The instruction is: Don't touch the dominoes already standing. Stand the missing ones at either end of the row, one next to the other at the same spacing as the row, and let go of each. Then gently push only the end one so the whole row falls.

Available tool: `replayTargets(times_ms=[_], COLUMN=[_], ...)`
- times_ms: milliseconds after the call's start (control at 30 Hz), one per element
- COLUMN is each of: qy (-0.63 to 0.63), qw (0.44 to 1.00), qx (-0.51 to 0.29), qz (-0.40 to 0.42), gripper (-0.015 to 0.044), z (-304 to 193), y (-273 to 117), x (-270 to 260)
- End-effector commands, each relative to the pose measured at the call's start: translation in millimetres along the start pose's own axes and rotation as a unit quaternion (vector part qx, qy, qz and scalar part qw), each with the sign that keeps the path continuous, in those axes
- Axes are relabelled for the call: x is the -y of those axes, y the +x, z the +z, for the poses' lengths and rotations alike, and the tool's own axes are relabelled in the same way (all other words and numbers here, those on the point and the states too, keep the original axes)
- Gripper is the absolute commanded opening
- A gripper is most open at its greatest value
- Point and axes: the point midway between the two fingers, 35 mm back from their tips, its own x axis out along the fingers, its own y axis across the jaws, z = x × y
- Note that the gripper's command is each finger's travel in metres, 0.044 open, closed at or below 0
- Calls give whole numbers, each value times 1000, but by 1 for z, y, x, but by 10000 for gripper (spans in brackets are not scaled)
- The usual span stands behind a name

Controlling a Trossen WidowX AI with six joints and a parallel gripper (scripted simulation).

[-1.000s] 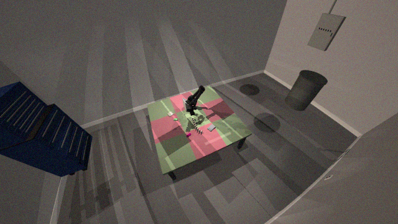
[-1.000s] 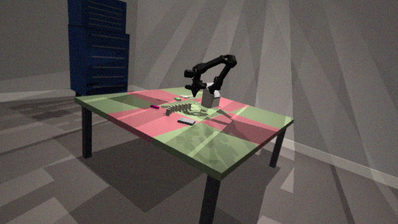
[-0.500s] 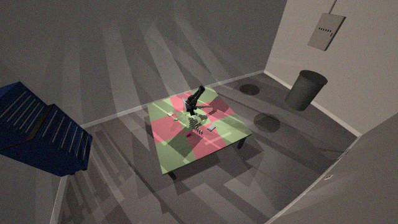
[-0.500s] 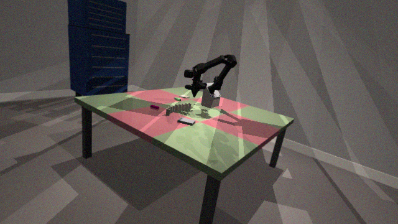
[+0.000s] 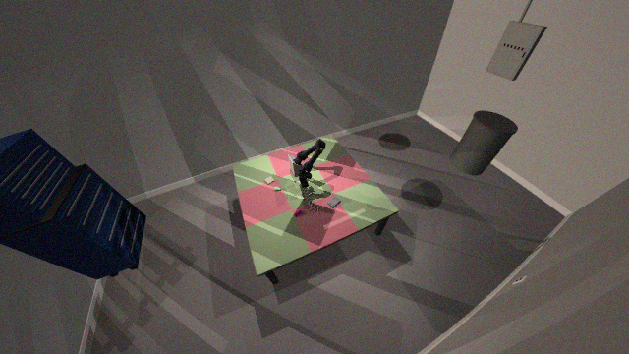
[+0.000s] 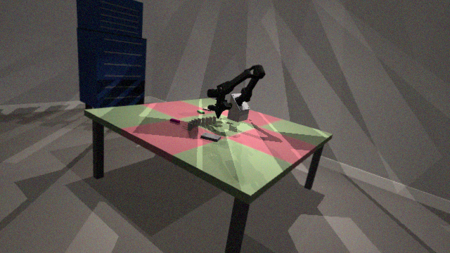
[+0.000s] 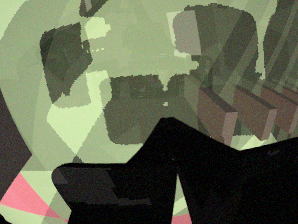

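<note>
A slightly curved row of several thin brown dominoes (image 6: 190, 126) (image 7: 215, 114) stands upright on the table. In the wrist view its near end is right of the fingertips; the rest runs off the right edge. My gripper (image 6: 218, 117) (image 7: 166, 123) is shut and empty, pointing down just beyond the arm-side end of the row. A gap shows between the tips and the end domino in the wrist view. In the top view the gripper (image 5: 305, 185) is above that end, and the dominoes are too small and shadowed to count.
A grey flat box (image 5: 334, 202) (image 6: 211, 136) lies beside the row. A magenta piece (image 5: 298, 212) (image 6: 175, 120) lies near its far end. A green piece (image 5: 277, 189) (image 6: 200, 112) and a pale flat block (image 5: 269, 180) lie on the other side. Patchy shadows cover the table (image 5: 275, 251) (image 6: 246, 172).
</note>
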Motion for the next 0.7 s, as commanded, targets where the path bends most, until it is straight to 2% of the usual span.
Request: replayTargets(times_ms=[0, 667], qy=[3, 2], qw=[1000, 1000], qx=[6, 6], qz=[0, -1], gripper=[0, 0], z=[2, 2], y=[15, 14], x=[-3, 26])
